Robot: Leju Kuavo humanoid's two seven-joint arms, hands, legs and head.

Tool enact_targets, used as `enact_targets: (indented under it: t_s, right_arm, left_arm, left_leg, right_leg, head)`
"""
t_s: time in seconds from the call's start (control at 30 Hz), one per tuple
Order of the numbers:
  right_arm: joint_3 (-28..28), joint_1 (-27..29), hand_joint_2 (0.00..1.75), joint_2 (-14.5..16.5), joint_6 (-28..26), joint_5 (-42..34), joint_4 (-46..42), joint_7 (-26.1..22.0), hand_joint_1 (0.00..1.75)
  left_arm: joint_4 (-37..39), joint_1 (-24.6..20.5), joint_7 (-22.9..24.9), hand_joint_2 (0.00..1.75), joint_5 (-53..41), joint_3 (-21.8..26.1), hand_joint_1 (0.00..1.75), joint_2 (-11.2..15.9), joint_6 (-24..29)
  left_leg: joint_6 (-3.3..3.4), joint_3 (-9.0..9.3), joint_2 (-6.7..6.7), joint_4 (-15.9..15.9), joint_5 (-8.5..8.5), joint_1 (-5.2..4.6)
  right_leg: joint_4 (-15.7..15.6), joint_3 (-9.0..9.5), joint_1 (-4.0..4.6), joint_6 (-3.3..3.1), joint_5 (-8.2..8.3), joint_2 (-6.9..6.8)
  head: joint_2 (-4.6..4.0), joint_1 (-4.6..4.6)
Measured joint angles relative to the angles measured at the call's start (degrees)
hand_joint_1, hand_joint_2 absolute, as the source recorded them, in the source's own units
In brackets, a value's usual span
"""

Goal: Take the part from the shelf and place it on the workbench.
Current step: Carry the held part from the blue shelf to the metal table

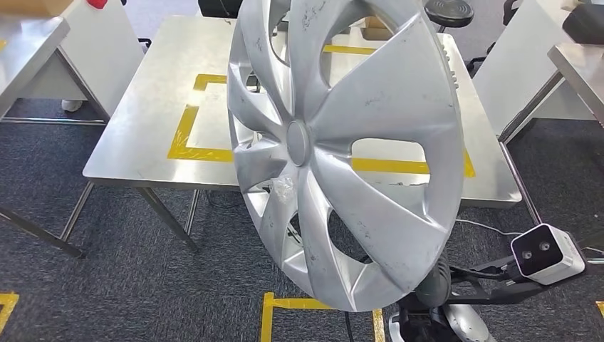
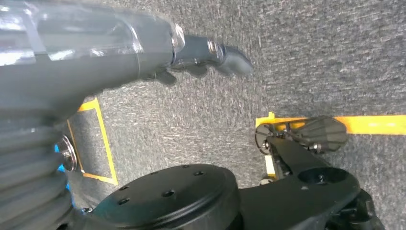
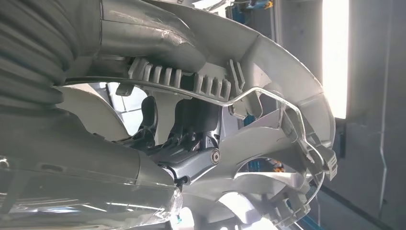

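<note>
Ahead, the steel workbench (image 1: 135, 135) stands on the dark carpet (image 1: 107, 292), with a rectangle of yellow tape (image 1: 186, 128) marked on its top. More yellow tape lines lie on the carpet near the robot. In front of the workbench, and well above the floor, the silver wheel cover (image 1: 342, 142) is held almost upright, tilted a little, with its spoked front face toward the head camera; it hides the middle of the workbench. In the right wrist view the right hand (image 3: 186, 139) grasps this wheel cover (image 3: 287, 96) from behind: its dark fingers (image 3: 149, 115) reach behind the rim and curl onto the ribbed back side, near the wire ring (image 3: 268, 93). The left hand (image 2: 201, 55) hangs over the carpet beside the robot. Its fingers are open and hold nothing. A small white camera box (image 1: 547, 253) sits on the right arm in the head view.
</note>
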Motion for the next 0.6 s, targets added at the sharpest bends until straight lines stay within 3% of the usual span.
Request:
enact_targets:
  t_s: [0.03,0.1,0.13,0.17,0.2,0.27,0.33,0.4,0.5,0.53,0.6]
  right_arm:
    - [-0.01,0.00,1.75,-0.01,0.00,0.00,-0.01,0.00,1.75]
    - [-0.01,0.05,1.75,-0.01,0.00,0.00,0.01,-0.01,1.75]
    - [-0.01,0.09,1.75,-0.02,0.00,0.00,0.01,0.00,1.75]
    - [0.00,0.11,1.75,-0.02,0.00,0.00,0.02,0.01,1.75]
    - [0.00,0.11,1.75,-0.03,0.00,0.00,0.02,0.01,1.75]
    - [0.00,0.12,1.75,-0.03,0.00,0.00,0.02,0.00,1.75]
    - [-0.01,0.07,1.75,-0.03,0.01,-0.01,0.01,-0.01,1.75]
    - [-0.02,0.04,1.75,-0.04,0.02,-0.02,0.00,-0.01,1.75]
    - [-0.02,0.04,1.75,-0.03,0.02,0.00,-0.02,0.00,1.75]
    - [-0.01,0.05,1.75,-0.02,0.02,-0.01,-0.02,0.01,1.75]
    - [-0.01,0.10,1.75,-0.01,0.02,-0.01,-0.01,0.01,1.75]
  left_arm:
    - [-0.01,-0.01,0.00,1.75,0.00,0.00,0.00,-0.03,0.01]
    - [-0.01,0.03,0.00,1.75,0.00,0.00,0.00,-0.06,-0.01]
    - [-0.01,0.06,0.00,1.75,0.01,0.00,0.00,-0.06,-0.01]
    - [-0.01,0.08,0.01,1.75,0.01,0.00,0.00,-0.06,-0.02]
    - [-0.01,0.09,0.01,1.75,0.01,0.00,0.00,-0.06,-0.02]
    - [-0.01,0.08,0.01,1.75,0.01,0.00,0.00,-0.08,-0.02]
    - [-0.02,0.01,0.00,1.75,0.01,0.00,0.00,-0.19,-0.01]
    - [-0.02,-0.04,0.01,1.75,0.00,0.00,0.00,-0.34,-0.01]
    - [-0.03,-0.06,0.02,1.75,-0.02,0.00,0.00,-0.43,-0.02]
    - [-0.03,-0.08,0.02,1.75,-0.04,0.00,0.00,-0.43,-0.02]
    - [-0.03,-0.05,0.06,1.75,-0.05,0.00,0.00,-0.41,-0.02]
  left_leg:
    - [0.30,0.24,0.02,-0.09,-0.12,0.09]
    - [0.70,0.59,0.11,-0.09,-0.47,0.02]
    - [0.79,0.77,0.14,-0.08,-0.65,-0.04]
    - [0.80,1.00,0.13,-0.08,-0.86,-0.09]
    - [0.77,1.31,0.08,-0.08,-1.09,-0.14]
    - [0.60,2.05,-0.09,-0.15,-1.61,-0.18]
    - [0.21,2.48,-0.21,-0.24,-2.03,-0.23]
    - [-0.35,2.55,-0.19,-0.46,-2.14,-0.18]
    - [-1.26,2.64,-0.13,-0.03,-2.82,-0.16]
    - [-1.45,1.83,-0.20,1.74,-3.80,-0.18]
    - [-1.67,-1.89,-0.35,8.25,-6.60,-0.13]
  right_leg:
    - [2.57,-1.19,-0.05,0.31,-1.34,0.01]
    - [10.29,-5.24,-0.18,0.69,-4.43,0.01]
    - [13.51,-7.19,-0.23,0.73,-5.22,0.01]
    - [15.05,-8.43,-0.27,0.65,-4.93,0.01]
    - [14.26,-8.58,-0.28,0.46,-3.36,0.02]
    - [7.49,-6.36,-0.16,-0.29,1.68,0.10]
    - [1.28,-3.82,0.19,-1.20,4.33,0.12]
    - [-0.53,-3.00,0.54,-1.71,4.02,0.11]
    - [-2.26,-1.94,0.32,-2.11,4.14,0.02]
    - [-2.83,-1.45,0.18,-2.24,4.26,-0.07]
    - [-3.20,-0.92,0.12,-2.54,4.13,-0.20]
  head:
    - [0.00,0.27]
    - [0.00,0.98]
    - [0.00,1.27]
    - [0.00,1.54]
    - [0.00,1.82]
    - [0.00,2.32]
    - [0.00,2.56]
    - [0.00,2.62]
    - [0.00,2.50]
    - [0.00,2.20]
    - [0.00,1.43]
